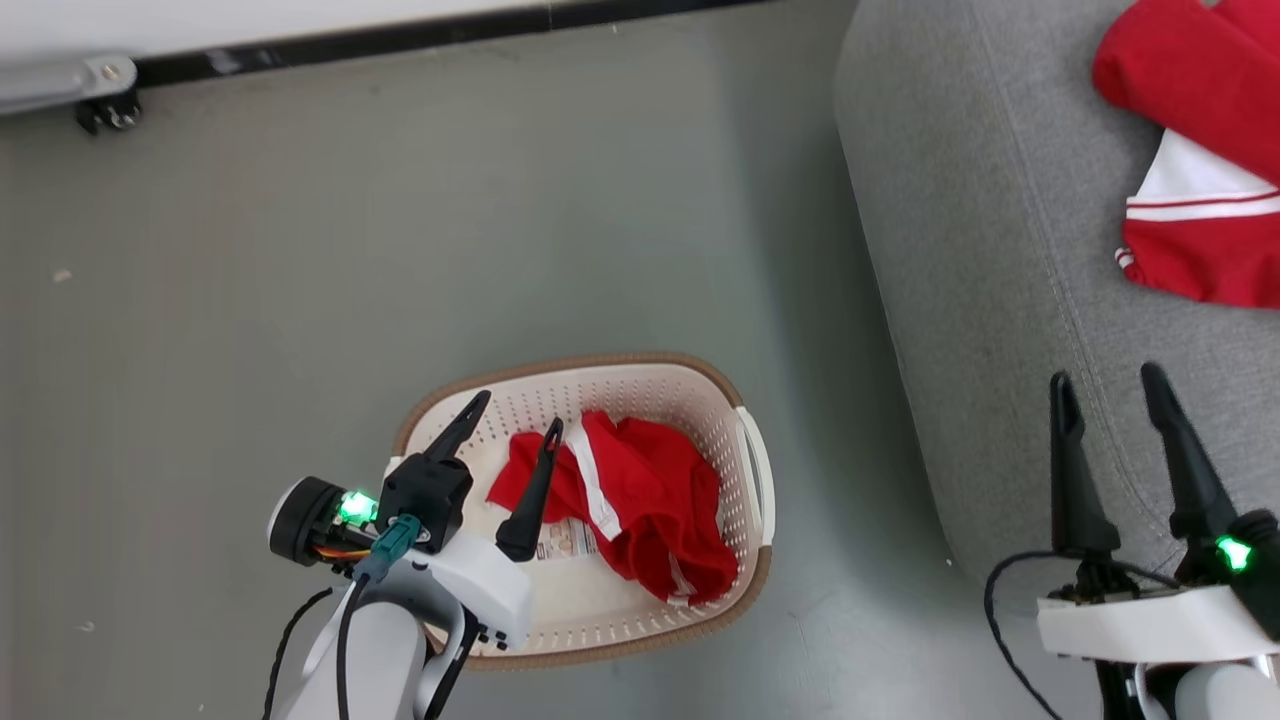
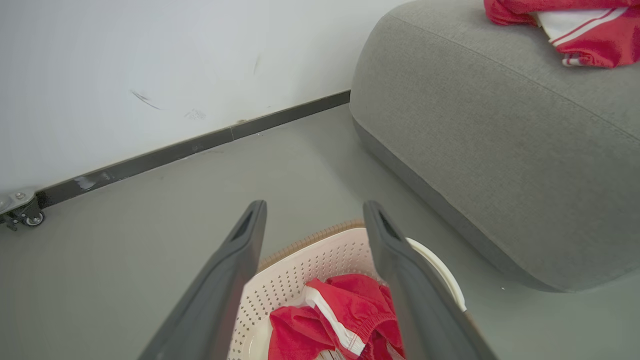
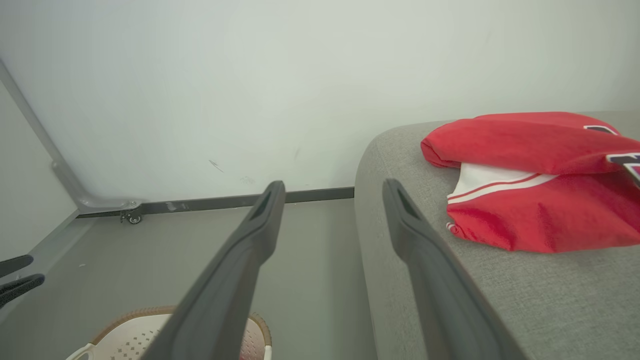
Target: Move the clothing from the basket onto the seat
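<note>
A crumpled red garment with white stripes [image 1: 650, 500] lies in the cream basket [image 1: 600, 362] on the floor. Above the basket's left half hangs my left gripper [image 1: 518, 411], open and holding nothing. Its wrist view looks between its own fingertips [image 2: 315, 205] down at that clothing [image 2: 350, 305] in the basket [image 2: 300, 270]. A second red and white garment [image 1: 1210, 150] rests on the grey seat [image 1: 1000, 250] at the right. My right gripper [image 1: 1106, 375] stands open and empty over the seat's near edge, short of that garment [image 3: 540, 200].
Grey floor surrounds the basket. A white wall with a dark baseboard [image 1: 400, 40] runs along the far side. A metal bracket with a small caster [image 1: 105, 100] sits at the far left by the wall. The seat's rounded side [image 2: 425, 165] stands close to the basket's right.
</note>
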You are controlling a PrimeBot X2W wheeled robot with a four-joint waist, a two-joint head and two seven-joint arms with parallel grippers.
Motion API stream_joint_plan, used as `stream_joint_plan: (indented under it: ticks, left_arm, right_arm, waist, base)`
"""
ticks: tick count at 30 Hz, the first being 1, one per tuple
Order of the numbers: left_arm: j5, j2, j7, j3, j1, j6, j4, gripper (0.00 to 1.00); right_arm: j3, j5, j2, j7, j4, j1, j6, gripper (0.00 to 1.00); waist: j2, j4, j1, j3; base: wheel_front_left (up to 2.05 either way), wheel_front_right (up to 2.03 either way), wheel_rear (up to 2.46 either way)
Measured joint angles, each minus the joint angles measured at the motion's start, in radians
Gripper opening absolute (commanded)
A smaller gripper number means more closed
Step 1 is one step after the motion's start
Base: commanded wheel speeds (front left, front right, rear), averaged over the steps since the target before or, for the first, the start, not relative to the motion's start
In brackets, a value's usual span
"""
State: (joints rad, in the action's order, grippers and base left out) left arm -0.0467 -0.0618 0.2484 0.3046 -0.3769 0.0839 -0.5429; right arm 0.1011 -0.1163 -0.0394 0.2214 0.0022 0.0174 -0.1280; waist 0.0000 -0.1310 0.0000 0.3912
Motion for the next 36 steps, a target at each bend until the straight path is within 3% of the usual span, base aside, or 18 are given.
stream_joint_plan:
  ticks: [20,36]
  left_arm:
    - [0.029,-0.024,0.004,0.001,-0.151,0.000,-0.123,1.00]
    - [0.070,-0.039,-0.003,0.025,-0.253,0.005,-0.237,1.00]
  right_arm:
    - [0.002,-0.033,0.000,0.018,-0.026,0.155,0.000,1.00]
    - [-0.015,-0.065,0.000,0.026,0.001,0.236,0.000,1.00]
  waist:
    - [0.0000,-0.068,0.0000,0.219]
    - [0.0000,-0.129,0.0001,0.334]
  base:
    - [0.00,0.00,0.00]
    - [0.00,0.00,0.00]
